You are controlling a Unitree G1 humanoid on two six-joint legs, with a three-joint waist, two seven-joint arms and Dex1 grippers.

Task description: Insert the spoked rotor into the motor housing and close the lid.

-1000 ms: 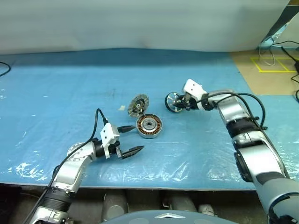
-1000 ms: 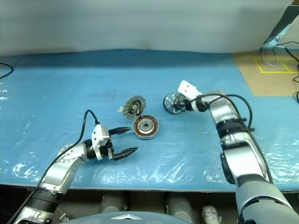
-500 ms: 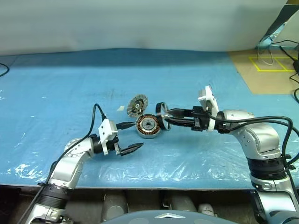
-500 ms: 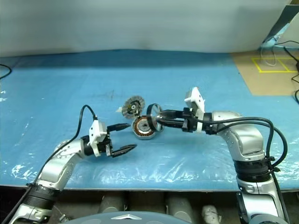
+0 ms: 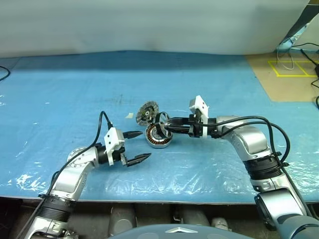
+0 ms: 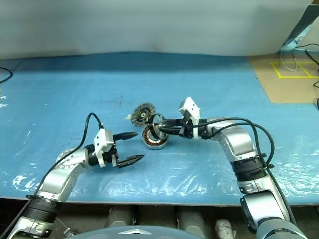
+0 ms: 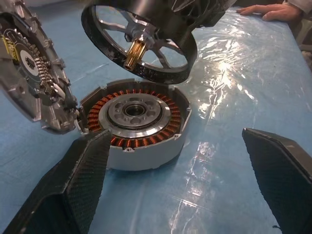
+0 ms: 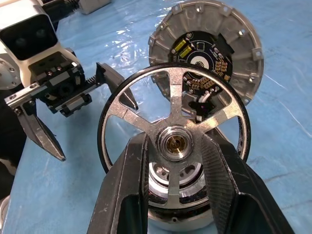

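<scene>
The spoked rotor [image 5: 160,124], a black-rimmed wheel with a silver hub, hangs tilted just above the motor housing [image 5: 158,138]. My right gripper [image 8: 174,146] is shut on its hub, reaching in from the right. The housing [image 7: 134,114] stands on the blue table with its copper windings facing up. The lid [image 5: 147,111] leans against the housing's far left side, its circuit face [image 8: 209,44] showing. My left gripper [image 5: 144,145] stands open just left of the housing, level with it and apart from it, with nothing between its fingers [image 7: 73,180].
The blue plastic-covered table [image 5: 75,84] reaches to the near edge [image 5: 159,199]. A small white scrap [image 5: 129,115] lies left of the lid. A person's hand [image 7: 263,9] rests on the table beyond the housing. Cables and yellow floor tape [image 5: 294,64] lie far right.
My right gripper has carried the rotor leftwards from the right of the table to just above the housing, turning its wrist. The left gripper has stayed in place, open.
</scene>
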